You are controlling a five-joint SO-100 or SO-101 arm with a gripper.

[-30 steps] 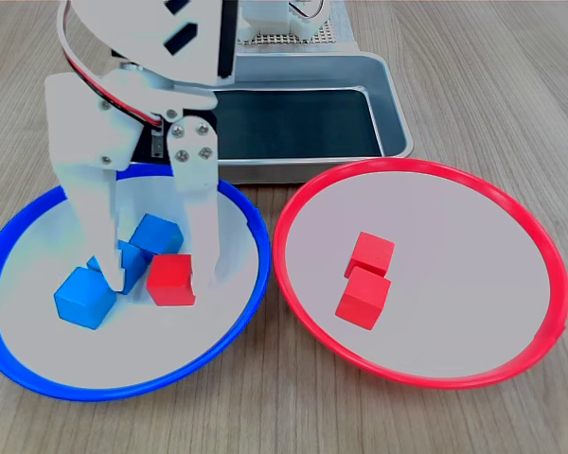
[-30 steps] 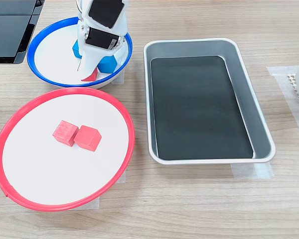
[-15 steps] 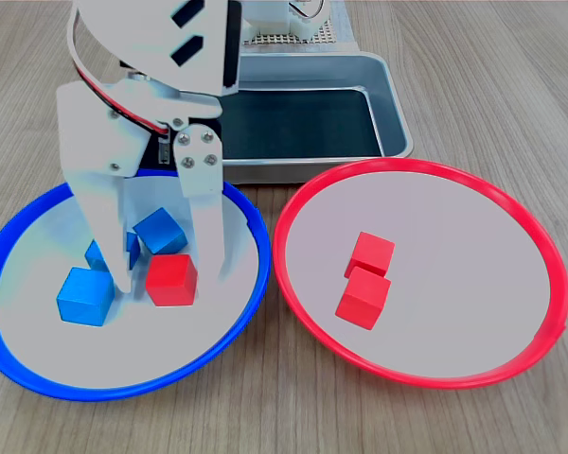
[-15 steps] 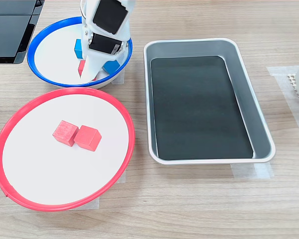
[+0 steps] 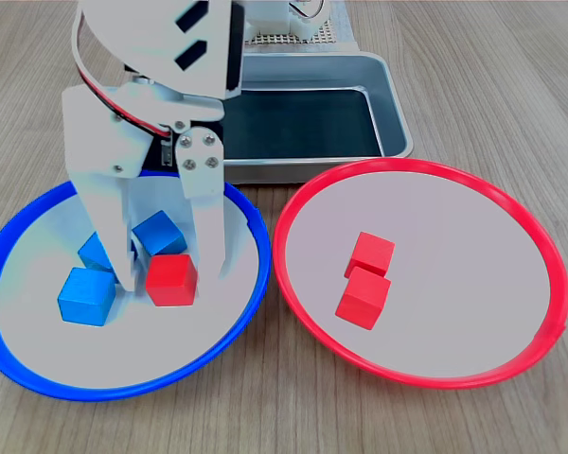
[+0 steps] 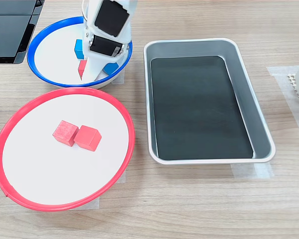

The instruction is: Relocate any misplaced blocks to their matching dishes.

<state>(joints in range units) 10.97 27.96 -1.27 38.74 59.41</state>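
In the first exterior view, the white tool [image 5: 167,279] stands in the blue-rimmed dish [image 5: 38,371] at the lower left of the frame, its two fingers pointing down. The jaws are spread apart with a red block [image 5: 171,279] between them; the left finger [image 5: 123,246] stands just beside the block's left face and the right finger [image 5: 208,236] just beside its right face, but I cannot tell whether either one touches it. The block rests on the dish's grey floor.

Three blue blocks share that dish: one [image 5: 86,296] at the left of the tool, one [image 5: 159,233] behind the red block, and one [image 5: 97,252] partly hidden by the left finger.

The red-rimmed dish [image 5: 511,227] fills the lower right of the frame and holds two red blocks [image 5: 364,280], touching each other near its middle.

A metal tray [image 5: 390,104] with a black bottom lies at the upper centre, behind both dishes on the wooden counter [image 5: 492,85].

In the second exterior view, the blue-rimmed dish [image 6: 37,69] sits at the upper left with the arm over it, the red-rimmed dish [image 6: 20,199] at the lower left, and the tray [image 6: 259,129] at the right.
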